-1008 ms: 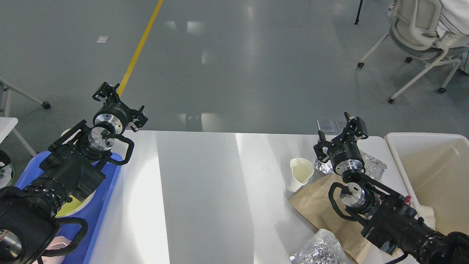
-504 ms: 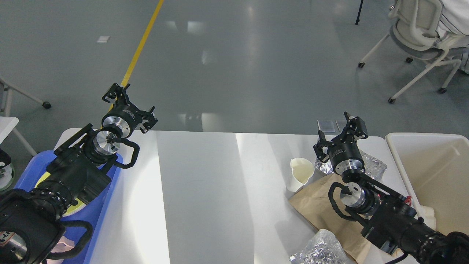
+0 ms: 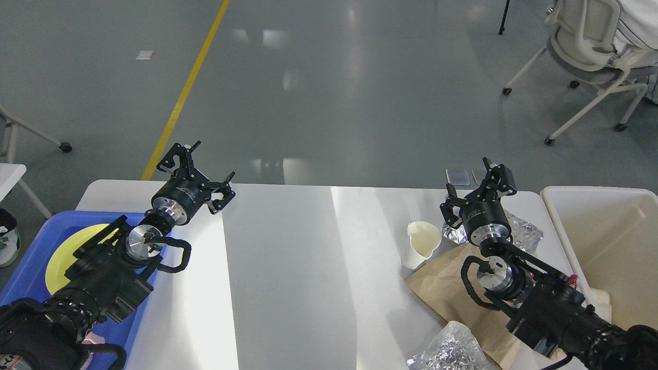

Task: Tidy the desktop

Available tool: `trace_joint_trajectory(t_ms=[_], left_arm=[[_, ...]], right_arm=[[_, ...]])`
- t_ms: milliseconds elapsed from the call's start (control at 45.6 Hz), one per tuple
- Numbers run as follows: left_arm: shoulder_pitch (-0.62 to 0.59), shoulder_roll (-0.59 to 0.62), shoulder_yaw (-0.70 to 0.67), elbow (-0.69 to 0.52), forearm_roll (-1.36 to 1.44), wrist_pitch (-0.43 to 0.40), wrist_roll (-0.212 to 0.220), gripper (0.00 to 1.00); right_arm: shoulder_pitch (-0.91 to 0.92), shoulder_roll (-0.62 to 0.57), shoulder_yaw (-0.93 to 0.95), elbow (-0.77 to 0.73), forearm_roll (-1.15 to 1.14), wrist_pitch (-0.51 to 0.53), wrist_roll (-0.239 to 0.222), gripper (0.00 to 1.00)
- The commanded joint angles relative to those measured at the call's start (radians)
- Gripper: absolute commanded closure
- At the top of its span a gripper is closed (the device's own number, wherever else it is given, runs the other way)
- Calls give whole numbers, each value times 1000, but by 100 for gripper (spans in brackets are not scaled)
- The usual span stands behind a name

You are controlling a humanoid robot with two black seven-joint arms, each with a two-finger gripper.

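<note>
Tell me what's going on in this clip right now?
A two-armed robot is tidying a white desktop. Neither gripper holds anything: the left gripper is open above the table's left end, beside a blue tray with a yellow plate. The right gripper is open over the litter: a paper cup, brown paper and crumpled foil. An off-white tub stands at the right.
</note>
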Motion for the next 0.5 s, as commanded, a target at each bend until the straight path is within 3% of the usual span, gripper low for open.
trace_joint_trajectory(t_ms=[0, 482], left_arm=[[2, 0, -2, 1, -1, -5, 0, 1], [3, 1, 0, 1, -1, -11, -2, 1]], right_arm=[[0, 0, 0, 0, 0, 0, 1, 0], [0, 0, 0, 0, 0, 0, 1, 0]])
